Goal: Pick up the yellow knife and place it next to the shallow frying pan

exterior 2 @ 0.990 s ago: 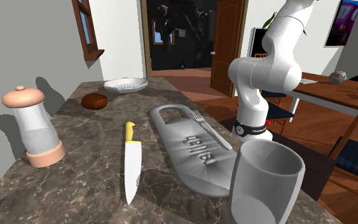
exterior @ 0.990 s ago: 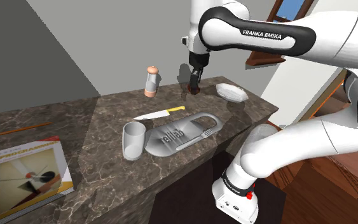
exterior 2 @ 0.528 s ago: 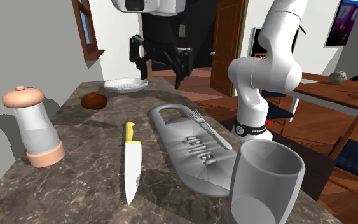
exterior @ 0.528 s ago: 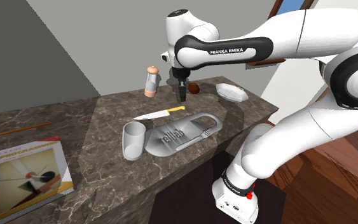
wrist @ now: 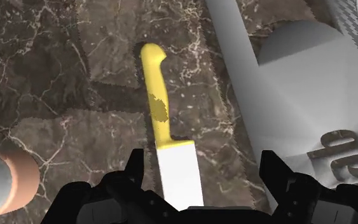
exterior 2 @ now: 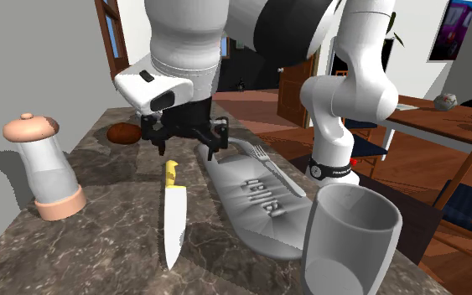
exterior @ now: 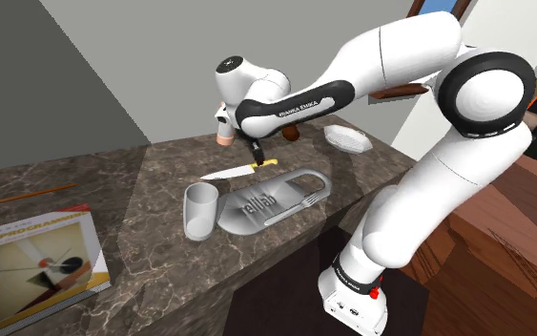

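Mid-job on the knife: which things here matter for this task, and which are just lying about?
Job:
knife
gripper, open above the knife
white dish and grey looped slab: one of them is the pan, I cannot tell which

Lying about:
fork
cup
grinder
brown lump
book
orange stick

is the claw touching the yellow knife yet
Apart. In the wrist view the open claw has its fingers either side of the yellow knife, with countertop showing in both gaps.
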